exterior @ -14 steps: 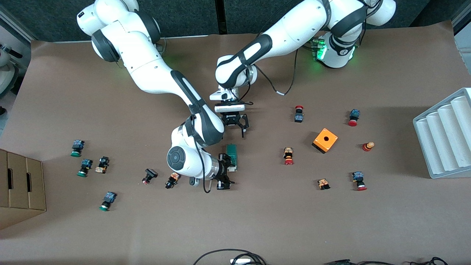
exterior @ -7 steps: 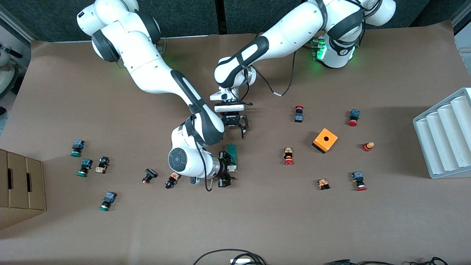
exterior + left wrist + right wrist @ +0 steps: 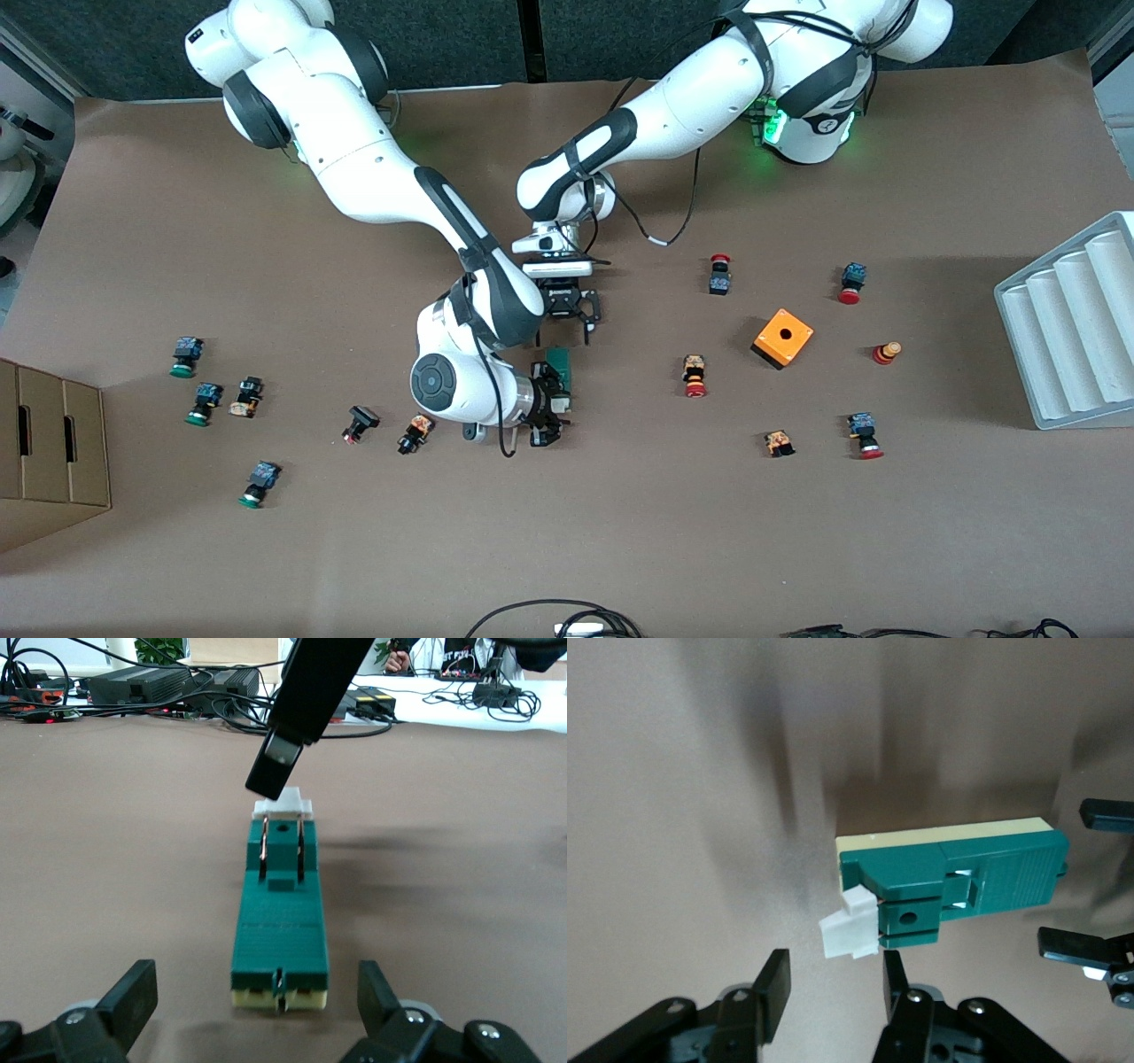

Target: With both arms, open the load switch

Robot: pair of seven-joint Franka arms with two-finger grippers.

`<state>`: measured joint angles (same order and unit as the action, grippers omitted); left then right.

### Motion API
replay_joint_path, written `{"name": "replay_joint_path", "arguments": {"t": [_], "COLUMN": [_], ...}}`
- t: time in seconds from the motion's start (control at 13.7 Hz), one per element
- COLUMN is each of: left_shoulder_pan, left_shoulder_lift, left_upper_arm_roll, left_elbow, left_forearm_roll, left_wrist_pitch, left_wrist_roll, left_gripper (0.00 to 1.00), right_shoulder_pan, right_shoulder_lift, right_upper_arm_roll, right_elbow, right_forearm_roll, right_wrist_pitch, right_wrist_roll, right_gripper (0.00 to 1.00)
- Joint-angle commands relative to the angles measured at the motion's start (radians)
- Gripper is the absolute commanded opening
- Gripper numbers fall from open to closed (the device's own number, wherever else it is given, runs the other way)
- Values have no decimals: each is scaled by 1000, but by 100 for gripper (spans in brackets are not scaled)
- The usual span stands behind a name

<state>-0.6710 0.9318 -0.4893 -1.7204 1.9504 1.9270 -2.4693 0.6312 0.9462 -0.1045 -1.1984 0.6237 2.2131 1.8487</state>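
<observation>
The load switch (image 3: 560, 370) lies flat on the brown table, a slim dark-green block (image 3: 280, 912) with a white end piece (image 3: 850, 935). My right gripper (image 3: 547, 411) is low at the white end. Its fingers (image 3: 769, 988) stand apart and the white piece sits just past their tips, ungripped. One right finger (image 3: 282, 762) shows over that piece in the left wrist view. My left gripper (image 3: 571, 315) is at the switch's cream end (image 3: 279, 997). It is wide open, its fingers (image 3: 133, 997) either side of that end and clear of it.
An orange cube with a round hole (image 3: 782, 338) lies toward the left arm's end, with red-capped push buttons (image 3: 695, 376) around it. Green-capped buttons (image 3: 205, 403) and a cardboard box (image 3: 53, 443) lie toward the right arm's end. A white ribbed tray (image 3: 1072, 328) stands beside the orange cube's group.
The right gripper's fingers have drawn closer together at the white end piece. The left gripper has come down closer to the switch's cream end. The switch has not moved.
</observation>
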Motion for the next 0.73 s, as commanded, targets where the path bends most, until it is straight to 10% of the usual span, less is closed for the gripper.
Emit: {"name": "replay_joint_path", "arguments": {"t": [0.0, 0.66], "left_shoulder_pan": [-18, -71], "left_shoulder_lift": [42, 90], "left_upper_arm_roll": [8, 49], "left_elbow": [61, 111], "left_forearm_roll": [18, 50], "left_wrist_pitch": [-16, -26], "left_wrist_roll": [-8, 29], "left_gripper": [100, 96], "right_shoulder_pan": [8, 16], "right_shoulder_lift": [11, 11], "right_upper_arm_roll": [-12, -9], "right_elbow": [19, 2], "right_forearm_roll": [-15, -48], "right_wrist_pitch": [-27, -21], "right_wrist_roll": [4, 3], "right_gripper": [50, 46]}}
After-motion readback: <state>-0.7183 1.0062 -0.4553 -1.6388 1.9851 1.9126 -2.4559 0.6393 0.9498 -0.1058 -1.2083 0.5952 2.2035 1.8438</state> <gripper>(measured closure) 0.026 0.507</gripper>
